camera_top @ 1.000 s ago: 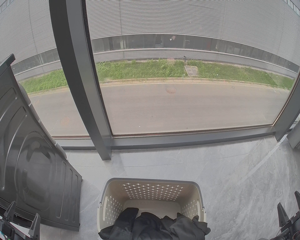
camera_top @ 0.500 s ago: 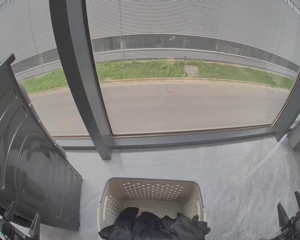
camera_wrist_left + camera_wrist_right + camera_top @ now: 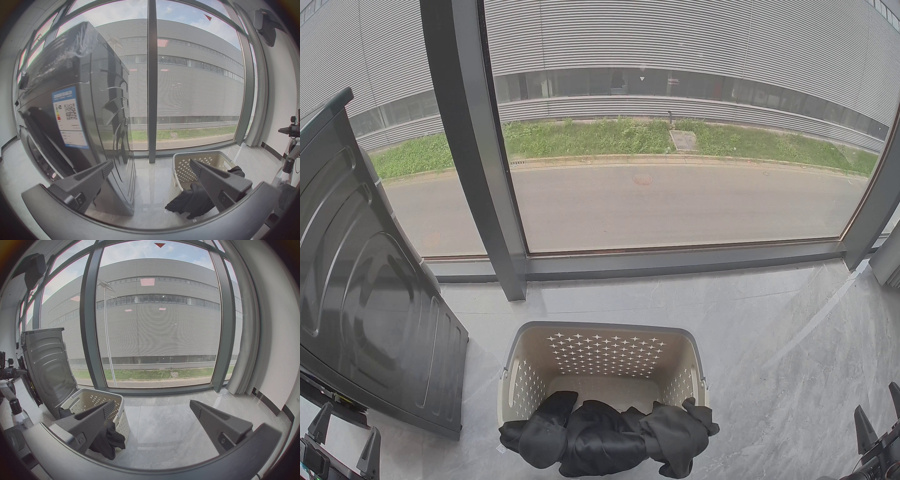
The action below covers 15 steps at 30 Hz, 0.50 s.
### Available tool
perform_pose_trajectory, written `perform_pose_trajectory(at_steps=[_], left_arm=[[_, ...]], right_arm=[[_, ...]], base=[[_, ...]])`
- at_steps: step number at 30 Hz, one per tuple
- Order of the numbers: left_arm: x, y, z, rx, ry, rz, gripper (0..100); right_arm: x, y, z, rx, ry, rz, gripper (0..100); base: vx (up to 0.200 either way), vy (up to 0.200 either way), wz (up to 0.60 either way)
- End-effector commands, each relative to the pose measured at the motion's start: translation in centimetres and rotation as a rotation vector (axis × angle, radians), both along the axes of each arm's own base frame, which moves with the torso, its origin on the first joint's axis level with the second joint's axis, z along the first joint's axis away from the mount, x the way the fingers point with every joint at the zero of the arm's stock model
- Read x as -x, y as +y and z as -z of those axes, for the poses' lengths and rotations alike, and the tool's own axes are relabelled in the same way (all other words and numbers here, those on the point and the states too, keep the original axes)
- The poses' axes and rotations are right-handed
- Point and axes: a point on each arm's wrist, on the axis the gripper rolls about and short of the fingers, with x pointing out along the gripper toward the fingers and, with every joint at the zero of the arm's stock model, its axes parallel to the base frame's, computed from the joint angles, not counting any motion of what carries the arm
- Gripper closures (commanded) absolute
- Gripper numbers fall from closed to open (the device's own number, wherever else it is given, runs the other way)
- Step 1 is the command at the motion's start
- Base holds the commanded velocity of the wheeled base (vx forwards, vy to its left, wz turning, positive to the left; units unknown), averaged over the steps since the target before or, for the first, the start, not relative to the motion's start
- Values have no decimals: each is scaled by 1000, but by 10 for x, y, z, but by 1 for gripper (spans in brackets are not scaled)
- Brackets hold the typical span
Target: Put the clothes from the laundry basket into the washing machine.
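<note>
Approach step, nothing grasped yet; left gripper (image 3: pixel 349 431) and right gripper (image 3: pixel 878 412) hang wide, empty; dark clothes (image 3: pixel 606 437) drape over the basket (image 3: pixel 600 327) rim, near the washer (image 3: pixel 369 300); next, probably, one arm lowers onto them.

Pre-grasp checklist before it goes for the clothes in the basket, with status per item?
1. Left hand open and empty: ok.
2. Right hand open and empty: ok.
3. Black clothes in the laundry basket, draped over its near rim, nothing on top of them: ok.
4. Laundry basket upright on the floor, beside the washing machine: ok.
5. Washing machine open for loading: cannot tell, its front is seen at too steep an angle.
</note>
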Motion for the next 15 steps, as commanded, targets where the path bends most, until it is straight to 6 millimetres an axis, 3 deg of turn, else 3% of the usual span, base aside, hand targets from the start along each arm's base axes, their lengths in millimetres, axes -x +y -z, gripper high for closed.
perform_pose_trajectory(at_steps=[1,15], left_arm=[[0,0,5,0,-2,0,0],[0,0,5,-2,-2,3,0]], right_arm=[[0,0,5,0,1,-1,0],[0,0,5,0,1,-1,0]], base=[[-200,0,0],[-200,0,0]])
